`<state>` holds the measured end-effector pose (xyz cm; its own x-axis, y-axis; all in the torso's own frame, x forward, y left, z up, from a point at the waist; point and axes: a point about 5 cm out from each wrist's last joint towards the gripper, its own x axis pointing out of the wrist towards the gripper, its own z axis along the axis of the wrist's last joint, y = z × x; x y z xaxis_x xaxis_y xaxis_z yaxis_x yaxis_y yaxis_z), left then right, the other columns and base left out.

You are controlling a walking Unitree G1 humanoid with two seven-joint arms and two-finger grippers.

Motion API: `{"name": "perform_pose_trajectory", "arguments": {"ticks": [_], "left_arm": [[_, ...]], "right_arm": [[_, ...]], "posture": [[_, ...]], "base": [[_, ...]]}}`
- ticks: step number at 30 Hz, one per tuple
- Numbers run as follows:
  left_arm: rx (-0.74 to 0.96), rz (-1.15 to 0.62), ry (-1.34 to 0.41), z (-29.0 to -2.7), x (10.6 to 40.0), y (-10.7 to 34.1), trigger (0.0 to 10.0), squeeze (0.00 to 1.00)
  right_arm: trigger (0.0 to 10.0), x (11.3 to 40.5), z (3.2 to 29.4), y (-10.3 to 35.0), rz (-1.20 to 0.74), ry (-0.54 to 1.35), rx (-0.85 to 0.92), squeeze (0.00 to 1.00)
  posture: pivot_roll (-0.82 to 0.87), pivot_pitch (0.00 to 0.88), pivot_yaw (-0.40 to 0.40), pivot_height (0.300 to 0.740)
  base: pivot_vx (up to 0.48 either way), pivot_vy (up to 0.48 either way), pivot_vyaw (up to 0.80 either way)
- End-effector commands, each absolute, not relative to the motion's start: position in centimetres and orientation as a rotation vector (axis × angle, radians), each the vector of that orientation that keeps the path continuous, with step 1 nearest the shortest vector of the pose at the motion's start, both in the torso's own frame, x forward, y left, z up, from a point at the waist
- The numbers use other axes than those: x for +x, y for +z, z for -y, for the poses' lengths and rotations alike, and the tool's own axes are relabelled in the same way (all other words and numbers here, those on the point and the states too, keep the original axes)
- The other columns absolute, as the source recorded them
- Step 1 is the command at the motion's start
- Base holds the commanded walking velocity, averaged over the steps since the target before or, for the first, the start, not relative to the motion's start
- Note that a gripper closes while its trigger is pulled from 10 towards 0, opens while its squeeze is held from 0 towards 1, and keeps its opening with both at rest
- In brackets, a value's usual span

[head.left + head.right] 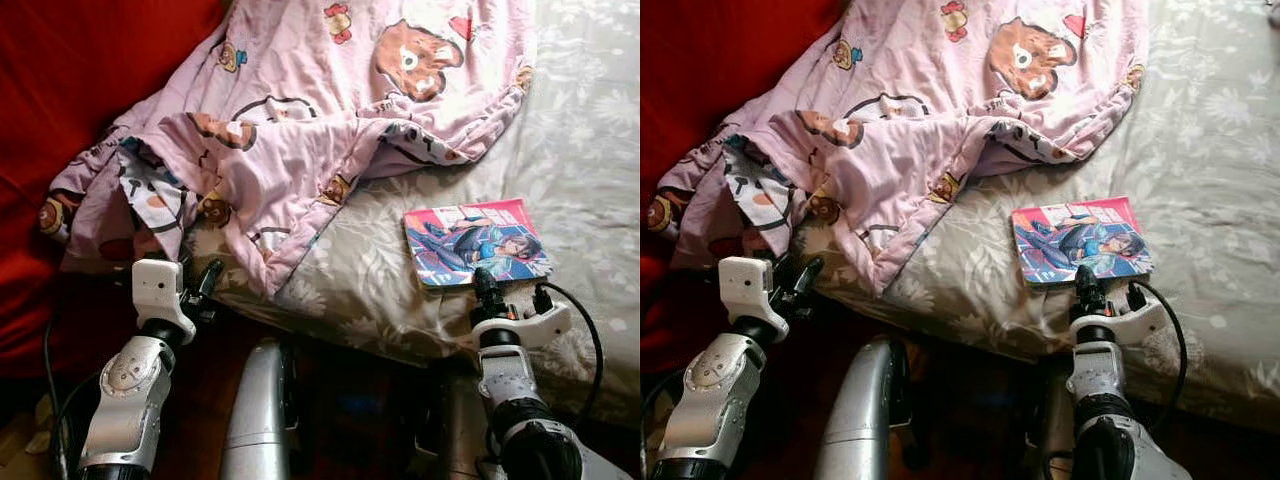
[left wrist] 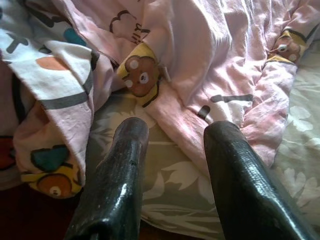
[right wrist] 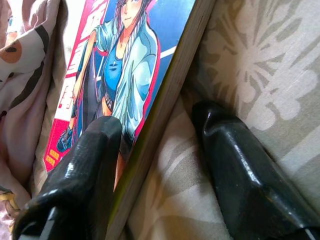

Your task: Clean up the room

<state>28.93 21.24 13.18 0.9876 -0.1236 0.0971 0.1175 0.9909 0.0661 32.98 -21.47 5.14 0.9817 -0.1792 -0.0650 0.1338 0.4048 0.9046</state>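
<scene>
I have the right gripper (image 1: 1087, 288) at the near edge of the thin paperback comic book with a pink-bordered, blue-figured cover (image 1: 1081, 240), which lies flat on the grey flower-patterned bedsheet (image 1: 1210, 180), on the right side of the bed and just right of the rumpled pink quilt printed with brown bears (image 1: 930, 110). In the right wrist view the jaws stand spread, and they straddle the book's near corner: one black finger (image 3: 85, 170) lies over the cover, the other (image 3: 240, 165) rests on the sheet beside the book's edge. So the book already lies partly between these jaws. Its long axis runs left to right across the bed, slightly skewed, and my fingers come at it across that axis from the near side. I judge that the grasp depends on one finger getting under the edge, since the book sits flat on soft bedding; pressing down may simply sink it into the mattress.

My left gripper (image 1: 197, 290) is well apart from the book, at the near left corner of the bed by the hanging quilt folds. Its fingers (image 2: 117, 185) are parted too, holding nothing, pointed at the quilt's edge. The right arm is plainly the nearer one for the book.
</scene>
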Motion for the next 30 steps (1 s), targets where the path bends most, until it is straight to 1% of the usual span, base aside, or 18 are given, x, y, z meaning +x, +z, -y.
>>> {"name": "perform_pose_trajectory", "arguments": {"ticks": [1,8,9,14,15,19,22,23,24,30], "left_arm": [[0.084,0.071,-0.089,-22.4,28.1,12.7,10.0,0.00],[0.095,0.059,-0.086,-22.7,27.4,12.7,10.0,0.00],[0.094,0.055,-0.080,-22.8,27.2,12.6,10.0,0.00],[0.100,0.045,-0.088,-22.6,26.8,12.7,10.0,0.00],[0.103,0.047,-0.088,-22.6,26.7,12.8,10.0,0.00],[0.109,0.039,-0.093,-22.6,26.6,12.9,10.0,0.00],[0.110,0.033,-0.095,-22.5,26.6,12.8,10.0,0.00],[0.110,0.033,-0.099,-22.4,26.7,12.8,10.0,0.00],[0.112,0.031,-0.099,-22.3,26.7,12.7,10.0,0.00],[0.109,0.020,-0.093,-22.3,26.6,12.5,10.0,0.00]], "right_arm": [[10.0,32.7,20.9,4.3,0.010,-0.226,1.198,0.00],[10.0,32.9,23.0,5.3,0.096,-0.291,1.223,0.00],[10.0,32.8,23.2,5.3,0.101,-0.299,1.225,0.00],[10.0,33.1,23.8,5.9,0.118,-0.286,1.218,0.00],[10.0,33.4,23.5,6.1,0.098,-0.262,1.190,0.00],[10.0,33.9,22.4,6.5,0.075,-0.201,1.161,0.00],[10.0,34.0,21.9,6.3,0.062,-0.201,1.170,0.00],[4.3,34.0,21.9,6.4,0.065,-0.199,1.176,0.00],[0.0,34.1,21.7,6.4,0.063,-0.196,1.177,0.00],[0.0,33.5,21.0,5.4,0.024,-0.185,1.158,0.00]], "posture": [[0.27,0.405,0.166,0.580],[0.30,0.434,0.175,0.580],[0.29,0.422,0.175,0.580],[0.31,0.431,0.178,0.580],[0.30,0.444,0.178,0.580],[0.30,0.445,0.178,0.580],[0.30,0.442,0.179,0.580],[0.30,0.454,0.178,0.580],[0.30,0.453,0.181,0.580],[0.29,0.460,0.181,0.580]], "base": [[0.000,0.000,0.00],[0.000,0.000,0.00],[0.000,0.000,0.00],[0.000,0.000,0.00],[0.000,0.000,0.00],[0.000,0.000,0.00],[0.000,0.000,0.00],[0.000,0.000,0.00],[0.000,0.000,0.00],[0.000,0.000,0.00]]}}
